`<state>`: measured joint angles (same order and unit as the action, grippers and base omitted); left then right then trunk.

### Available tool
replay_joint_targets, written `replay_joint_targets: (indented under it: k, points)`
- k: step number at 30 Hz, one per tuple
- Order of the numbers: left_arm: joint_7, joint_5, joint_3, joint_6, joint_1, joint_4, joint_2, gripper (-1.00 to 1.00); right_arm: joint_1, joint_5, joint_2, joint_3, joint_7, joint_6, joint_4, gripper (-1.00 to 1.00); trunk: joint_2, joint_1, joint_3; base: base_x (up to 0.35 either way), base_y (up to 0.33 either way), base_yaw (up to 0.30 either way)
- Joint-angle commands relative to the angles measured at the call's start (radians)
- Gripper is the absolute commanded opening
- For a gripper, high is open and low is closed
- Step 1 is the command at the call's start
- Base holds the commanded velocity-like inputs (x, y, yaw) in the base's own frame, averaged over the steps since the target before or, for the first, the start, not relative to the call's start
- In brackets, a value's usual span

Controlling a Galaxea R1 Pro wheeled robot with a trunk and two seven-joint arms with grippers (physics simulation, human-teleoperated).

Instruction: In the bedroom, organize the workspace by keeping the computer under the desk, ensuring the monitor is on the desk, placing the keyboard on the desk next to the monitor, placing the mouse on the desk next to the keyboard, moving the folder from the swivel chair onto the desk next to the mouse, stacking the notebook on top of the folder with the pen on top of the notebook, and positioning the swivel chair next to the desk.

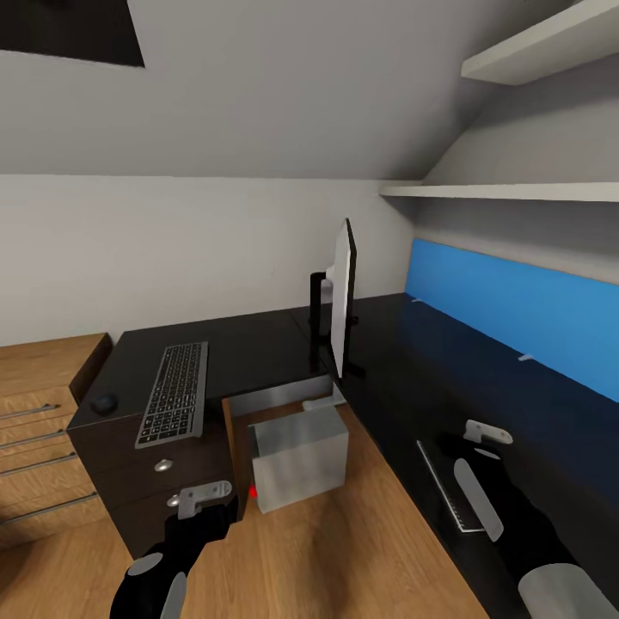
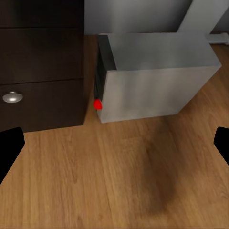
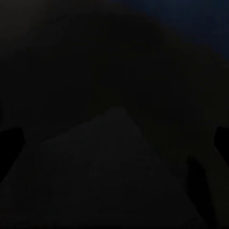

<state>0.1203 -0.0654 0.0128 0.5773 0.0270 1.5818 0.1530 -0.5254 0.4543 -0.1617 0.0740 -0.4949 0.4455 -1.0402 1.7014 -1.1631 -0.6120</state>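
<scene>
The computer (image 1: 301,458) stands on the wood floor (image 1: 361,550) in the recess under the L-shaped worktop (image 1: 258,344), its front with the small red button (image 1: 254,493) close beside the dark drawers (image 1: 163,490). The left tool (image 1: 205,497) hangs low in front of those drawers, near the computer's front corner but apart from it; in the left wrist view its black fingertips (image 2: 10,148) sit at the two sides of the picture, spread wide with nothing between them, and the computer (image 2: 152,76) lies ahead beyond a stretch of bare floor (image 2: 114,181). On the worktop's left wing the keyboard (image 1: 174,391) lies flat, with the mouse (image 1: 105,402) just beside it near the outer corner. The monitor (image 1: 341,297) stands upright at the inner corner, seen almost edge-on. The right tool (image 1: 487,432) hovers over the worktop's right wing in front of the blue back panel (image 1: 516,301), near a thin flat object (image 1: 449,490) lying there whose kind I cannot tell. The right wrist view is nearly black, so I cannot tell whether that tool is spread or closed.
</scene>
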Motion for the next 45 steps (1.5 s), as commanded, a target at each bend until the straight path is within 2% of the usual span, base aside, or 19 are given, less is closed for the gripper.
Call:
replay_joint_targets:
  k: [1,8,45]
  points:
    - [0.005,-0.007,0.000,0.004,0.001,0.000,0.000,1.00,-0.001,0.009,-0.001,0.004,-0.010,0.002,-0.002,1.00,0.001,0.000,-0.001,-0.046,0.000,0.000]
    - [0.005,-0.006,0.000,0.003,0.001,-0.004,0.000,1.00,-0.001,0.009,-0.001,0.004,-0.010,0.002,-0.003,1.00,0.001,0.000,-0.001,-0.121,0.000,0.000]
    - [0.007,-0.010,0.004,0.007,0.001,0.001,0.001,1.00,-0.001,0.009,-0.002,0.006,-0.008,0.024,-0.010,1.00,0.001,0.000,-0.001,-0.002,0.000,0.000]
